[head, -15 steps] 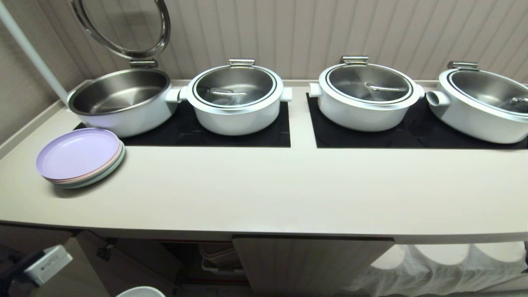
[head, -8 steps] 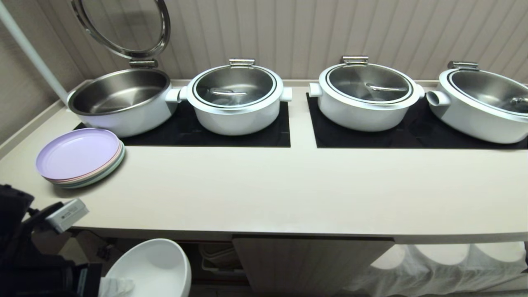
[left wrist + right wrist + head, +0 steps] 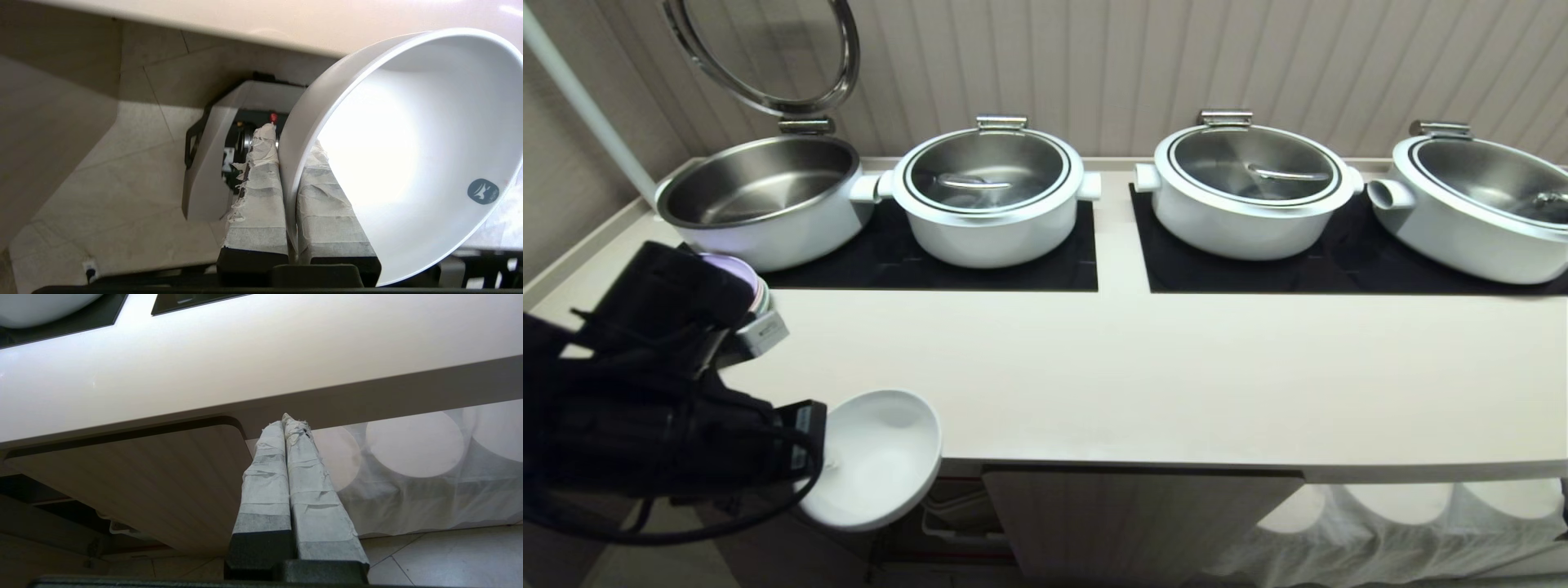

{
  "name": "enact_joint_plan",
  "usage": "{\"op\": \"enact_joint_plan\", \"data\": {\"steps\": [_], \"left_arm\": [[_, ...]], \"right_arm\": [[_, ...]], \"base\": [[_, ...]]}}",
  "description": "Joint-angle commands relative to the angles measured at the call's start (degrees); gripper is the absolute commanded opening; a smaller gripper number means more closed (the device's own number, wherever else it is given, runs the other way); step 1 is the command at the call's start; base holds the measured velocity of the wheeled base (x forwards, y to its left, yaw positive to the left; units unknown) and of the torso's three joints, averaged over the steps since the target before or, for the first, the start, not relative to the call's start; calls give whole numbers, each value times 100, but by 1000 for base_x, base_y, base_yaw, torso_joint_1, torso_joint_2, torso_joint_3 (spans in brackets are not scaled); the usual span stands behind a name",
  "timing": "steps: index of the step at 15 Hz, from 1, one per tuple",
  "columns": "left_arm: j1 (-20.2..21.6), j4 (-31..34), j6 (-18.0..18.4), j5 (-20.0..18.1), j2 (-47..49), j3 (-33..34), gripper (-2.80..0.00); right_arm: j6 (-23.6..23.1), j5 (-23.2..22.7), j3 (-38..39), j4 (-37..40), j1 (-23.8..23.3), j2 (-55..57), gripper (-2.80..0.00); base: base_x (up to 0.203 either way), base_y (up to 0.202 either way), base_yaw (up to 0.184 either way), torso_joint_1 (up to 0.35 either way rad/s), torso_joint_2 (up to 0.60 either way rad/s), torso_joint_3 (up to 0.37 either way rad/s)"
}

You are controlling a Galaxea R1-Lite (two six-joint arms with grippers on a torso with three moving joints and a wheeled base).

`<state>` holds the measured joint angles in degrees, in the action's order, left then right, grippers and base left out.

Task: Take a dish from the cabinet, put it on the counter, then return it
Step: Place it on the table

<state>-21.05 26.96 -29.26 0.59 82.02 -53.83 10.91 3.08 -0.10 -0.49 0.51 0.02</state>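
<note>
The dish (image 3: 882,457), a small white bowl, hangs tilted over the front edge of the counter (image 3: 1176,384) at the left. My left gripper (image 3: 827,465) is shut on its rim. In the left wrist view the taped fingers (image 3: 261,196) pinch the dish (image 3: 408,155) wall, one inside and one outside, with the counter (image 3: 286,20) edge beyond. Below the counter the cabinet (image 3: 1127,514) shows a wood-grain door. My right gripper (image 3: 288,422) is shut and empty, low in front of the cabinet (image 3: 163,482) door, out of the head view.
Several white pots stand on two black mats (image 3: 931,261) at the back; the leftmost pot (image 3: 760,196) has its lid raised. My left arm covers most of a stack of pastel plates (image 3: 758,292). White fabric (image 3: 1405,523) hangs under the counter at the right.
My left arm has moved forward with the dish, up to the counter's front edge. It now hides the plates. The right arm has kept still.
</note>
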Motion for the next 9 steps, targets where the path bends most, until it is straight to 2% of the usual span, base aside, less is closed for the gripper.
{"op": "enact_joint_plan", "data": {"steps": [1,4,9], "left_arm": [[4,-378,-31,93,984,-405,-280],[12,-716,-61,101,1692,-928,-280],[30,-754,-82,82,2362,-1519,-280]], "right_arm": [[8,0,1,-4,2,-2,-280],[8,-1,1,2,2,-2,-280],[8,8,1,-4,2,-2,-280]], "base": [[0,0,0,0,0,0],[0,0,0,0,0,0],[0,0,0,0,0,0]]}}
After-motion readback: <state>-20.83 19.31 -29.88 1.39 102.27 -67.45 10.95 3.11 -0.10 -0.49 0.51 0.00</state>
